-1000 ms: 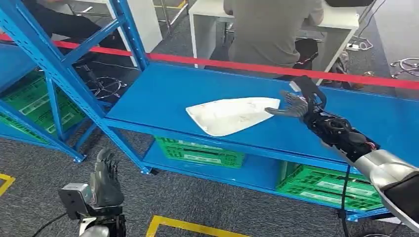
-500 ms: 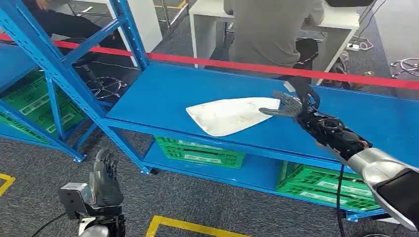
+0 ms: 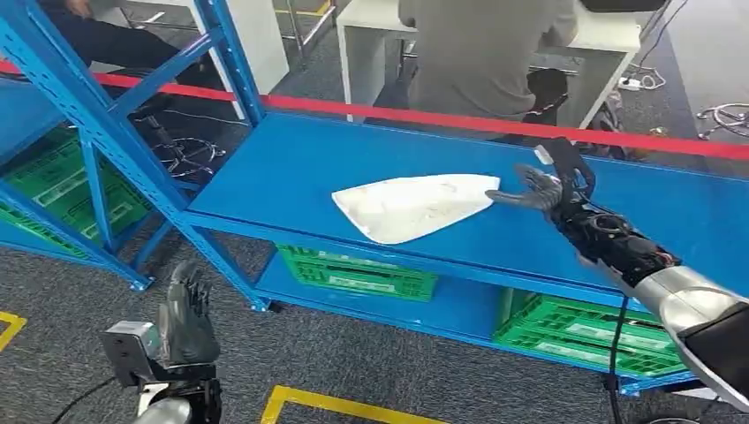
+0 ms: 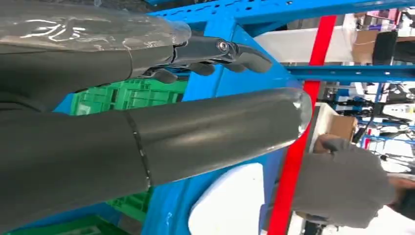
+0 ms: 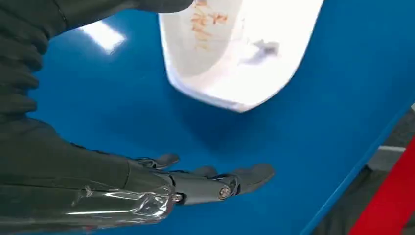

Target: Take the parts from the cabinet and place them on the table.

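**Right hand drawn back from the white part**

Since a second ago our right hand (image 3: 549, 188) has pulled a little to the right and away from the white part (image 3: 413, 205); its fingertips were at the part's right corner then, and now they hover just beside that corner with a thin strip of blue showing between. Our left hand has barely shifted.

Going from left to right: at the far left stands the blue rack (image 3: 84, 115) with green crates (image 3: 62, 181) on its low level. Near us, low in the head view, our left hand (image 3: 187, 316) hangs over the grey carpet (image 3: 371, 371), fingers straight, slightly apart and holding nothing. The blue table (image 3: 291, 168) stretches across the middle, more green crates (image 3: 358, 269) on its lower shelf. The white part lies flat on the tabletop toward the near edge, its pointed end to the right. In the right wrist view the part (image 5: 240, 49) sits clear of the fingers (image 5: 244, 177), which are stretched out flat above the blue surface, spread and empty. Beyond the table runs a red tape line (image 3: 459, 119), and behind it a person in grey (image 3: 481, 53) sits at a white desk (image 3: 609, 35).
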### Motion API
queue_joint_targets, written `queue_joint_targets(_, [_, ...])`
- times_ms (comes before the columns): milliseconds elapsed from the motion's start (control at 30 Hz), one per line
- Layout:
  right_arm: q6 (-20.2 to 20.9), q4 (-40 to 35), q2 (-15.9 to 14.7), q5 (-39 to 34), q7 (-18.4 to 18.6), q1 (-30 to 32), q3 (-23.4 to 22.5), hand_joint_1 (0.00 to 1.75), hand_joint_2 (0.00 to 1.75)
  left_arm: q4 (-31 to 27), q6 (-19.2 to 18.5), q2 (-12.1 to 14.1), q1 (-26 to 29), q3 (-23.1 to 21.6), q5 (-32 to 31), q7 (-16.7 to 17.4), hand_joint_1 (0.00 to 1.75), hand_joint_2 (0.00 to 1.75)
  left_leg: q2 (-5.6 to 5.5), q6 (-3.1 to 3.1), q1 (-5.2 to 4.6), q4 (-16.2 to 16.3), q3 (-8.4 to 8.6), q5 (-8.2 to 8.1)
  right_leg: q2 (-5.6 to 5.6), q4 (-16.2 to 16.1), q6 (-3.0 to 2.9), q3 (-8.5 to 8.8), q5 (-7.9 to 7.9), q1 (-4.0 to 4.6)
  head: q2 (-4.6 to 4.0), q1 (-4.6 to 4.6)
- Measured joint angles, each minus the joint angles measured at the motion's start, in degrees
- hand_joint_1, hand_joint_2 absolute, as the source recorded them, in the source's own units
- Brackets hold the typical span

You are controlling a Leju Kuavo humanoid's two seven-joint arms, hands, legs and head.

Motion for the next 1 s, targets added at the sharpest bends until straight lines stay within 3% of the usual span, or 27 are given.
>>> queue_joint_targets(367, [-2.64,-0.96,-2.23,-0.83,0.39,2.71,-1.2,0.0,1.75,0.0,0.46,0.04,-0.43,-0.02,0.02,0.44,0.0,0.0,0.0,0.0,0.0,0.0,0.0,0.0,0.0,0.0,0.0,0.0,0.0,0.0,0.0,0.0])
queue_joint_targets(1000, [-2.97,-3.17,-2.86,-0.41,1.22,3.49,-2.21,0.0,1.75,0.0,0.15,-0.02,-0.99,-0.53,0.2,0.42,0.0,0.0,0.0,0.0,0.0,0.0,0.0,0.0,0.0,0.0,0.01,0.01,0.01,0.0,0.0,0.02])
